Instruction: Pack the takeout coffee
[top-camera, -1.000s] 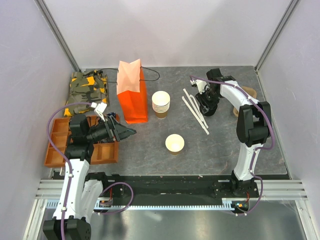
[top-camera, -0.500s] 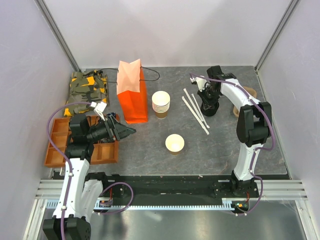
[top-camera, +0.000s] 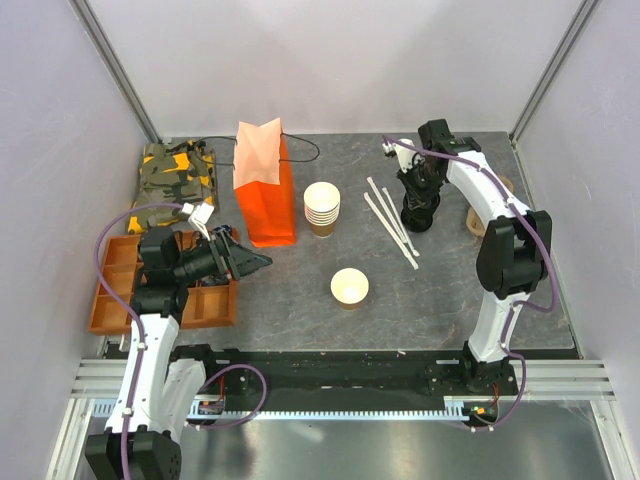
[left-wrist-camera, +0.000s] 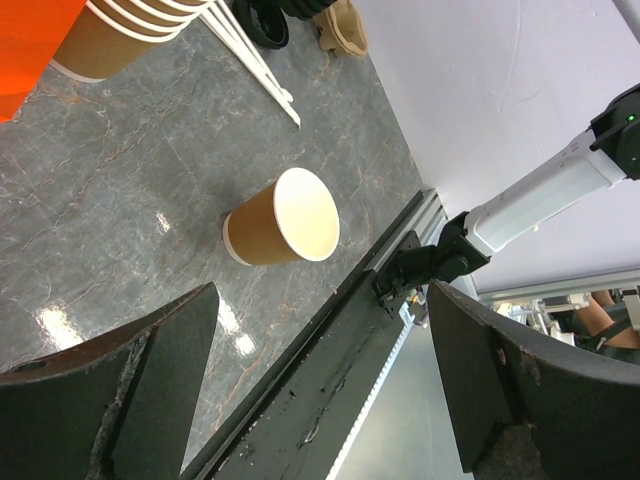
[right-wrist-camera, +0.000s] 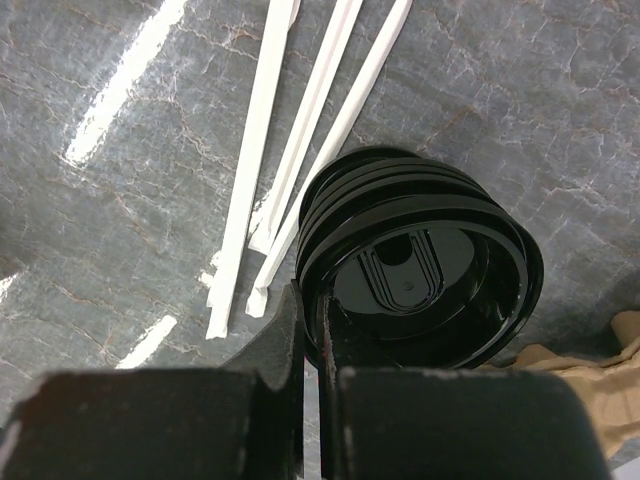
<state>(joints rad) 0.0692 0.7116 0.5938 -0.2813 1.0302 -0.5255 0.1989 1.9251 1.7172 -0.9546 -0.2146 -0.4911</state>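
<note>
1. Right gripper (right-wrist-camera: 312, 300): jaws are pinched together on the rim of the top lid (right-wrist-camera: 410, 270) of the lid stack (top-camera: 420, 215).
2. Lift straight up so that one lid separates. Keep clear of the straws (right-wrist-camera: 300, 130) just beside.
3. Target: the cup (top-camera: 349, 286), which stands open and lidless at mid-table. Seat the lid level.
4. Left gripper (left-wrist-camera: 320, 370): jaws wide apart, empty, free to steady the cup.

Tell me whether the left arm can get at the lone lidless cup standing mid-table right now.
Probably yes. The left pincer is open and points at the lone cup, with only bare tabletop between them. The orange bag and the cup stack stand off to one side.
</note>
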